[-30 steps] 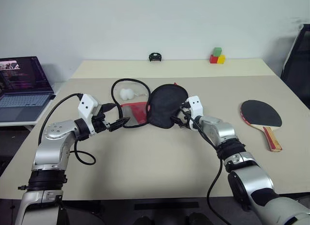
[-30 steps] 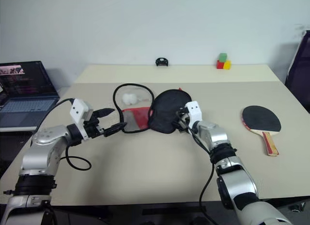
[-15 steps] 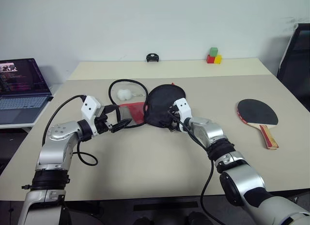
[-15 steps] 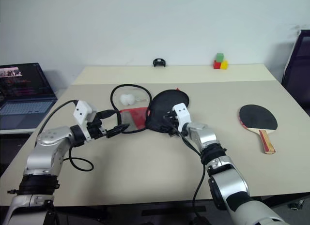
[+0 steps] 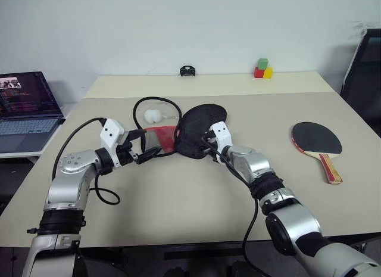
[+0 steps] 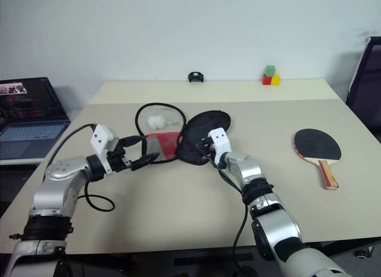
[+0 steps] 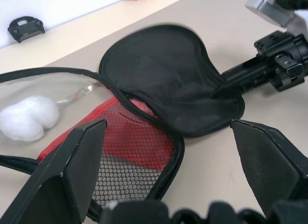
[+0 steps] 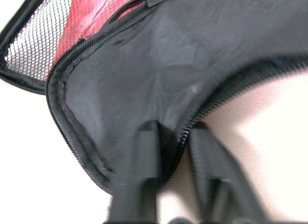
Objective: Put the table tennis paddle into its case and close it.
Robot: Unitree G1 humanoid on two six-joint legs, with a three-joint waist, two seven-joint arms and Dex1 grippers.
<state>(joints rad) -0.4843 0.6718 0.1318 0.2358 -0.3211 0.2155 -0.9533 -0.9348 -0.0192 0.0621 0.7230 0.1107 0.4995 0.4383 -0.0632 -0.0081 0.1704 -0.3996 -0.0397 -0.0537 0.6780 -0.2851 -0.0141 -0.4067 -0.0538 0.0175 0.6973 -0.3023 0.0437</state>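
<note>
Case (image 5: 190,131) unzipped at centre of head view, black flap lying beside red mesh half. Right gripper (image 5: 208,145) pinched shut on flap's lower zip edge, probably to lift it open for loading. Left gripper (image 5: 147,151) spread wide, empty, hovering at mesh side, likely ready to steady pouch. Table tennis paddle (image 5: 318,143) flat at right, well apart. White balls (image 5: 153,115), laptop (image 5: 27,110), colour blocks (image 5: 262,69) around; nothing blocks paddle.
</note>
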